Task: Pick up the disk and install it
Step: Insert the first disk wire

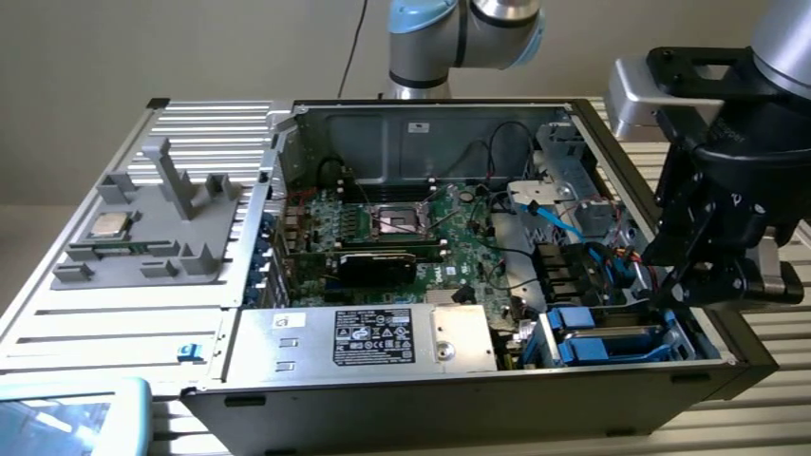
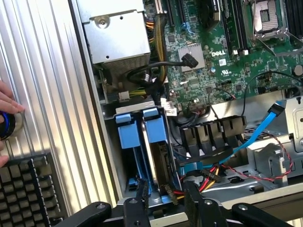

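Lying open on the bench (image 1: 89,323), the computer case (image 1: 380,133) is the largest container. It holds a green motherboard (image 1: 480,255) across its floor and a silver power supply box (image 1: 462,334) with a black-and-white label along the near wall. A drive bay (image 2: 135,108) fills the corner toward the exterior view's right.

In that bay the disk (image 2: 156,135) stands on edge in its bright blue carrier, seated down between the bay's walls. A second blue carrier (image 2: 128,137) is just beside it (their two handles sit side by side). A blue ribbon cable (image 2: 258,130) runs loose over the metal next to the bay, and red and yellow wires bunch at the bay's end.

The tool (image 2: 165,201) hangs over that end of the bay with its black fingers (image 2: 140,196) apart and nothing clamped between them. One finger is close against the end of the blue carriers, though I cannot tell whether it touches.

Well apart, toward the exterior view's left, a grey moulded fixture (image 1: 190,256) lies on the bench with a small square silver chip (image 1: 109,225) in one of its pockets.

The bench is pale ribbed metal. In the wrist view a person's hand (image 2: 7,104) rests on it near a black gridded pad (image 2: 26,189). Behind the case, the arm's blue-and-silver joint (image 1: 462,33) stands before a plain beige wall (image 1: 127,47).
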You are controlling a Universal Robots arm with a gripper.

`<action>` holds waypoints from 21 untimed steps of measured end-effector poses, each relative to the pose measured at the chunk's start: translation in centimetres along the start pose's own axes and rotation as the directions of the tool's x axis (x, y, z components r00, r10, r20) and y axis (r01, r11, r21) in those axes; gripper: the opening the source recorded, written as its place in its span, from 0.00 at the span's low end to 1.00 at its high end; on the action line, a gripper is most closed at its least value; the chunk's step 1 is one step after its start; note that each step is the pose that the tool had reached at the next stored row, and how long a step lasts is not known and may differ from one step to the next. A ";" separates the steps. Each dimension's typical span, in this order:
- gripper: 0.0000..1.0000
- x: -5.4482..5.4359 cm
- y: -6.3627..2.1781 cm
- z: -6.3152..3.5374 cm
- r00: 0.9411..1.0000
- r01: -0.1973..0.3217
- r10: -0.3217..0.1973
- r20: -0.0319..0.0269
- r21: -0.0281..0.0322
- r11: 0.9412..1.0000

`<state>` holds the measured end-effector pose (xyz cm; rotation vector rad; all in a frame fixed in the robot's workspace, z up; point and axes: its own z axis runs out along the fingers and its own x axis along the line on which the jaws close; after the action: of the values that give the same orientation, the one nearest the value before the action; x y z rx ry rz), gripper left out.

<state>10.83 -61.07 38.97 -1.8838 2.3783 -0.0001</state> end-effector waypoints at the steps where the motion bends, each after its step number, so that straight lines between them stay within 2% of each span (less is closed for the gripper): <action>1: 0.43 0.1 -0.06 0.06 1.000 0.000 0.000 0.006 -0.001 1.000; 4: 0.43 0.4 -0.19 0.26 1.000 0.001 -0.001 0.023 -0.005 1.000; 7: 0.43 0.4 -0.23 0.56 0.999 0.018 -0.018 0.033 -0.009 1.000; 11: 0.43 0.4 -0.21 1.08 0.996 0.083 -0.082 0.038 -0.014 0.996; 15: 0.43 0.5 -0.19 1.55 0.988 0.147 -0.147 0.043 -0.019 0.989; 21: 0.43 0.5 -0.36 1.77 0.980 0.195 -0.194 0.048 -0.019 0.981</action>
<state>11.23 -61.48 37.20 -2.0952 2.1652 0.0546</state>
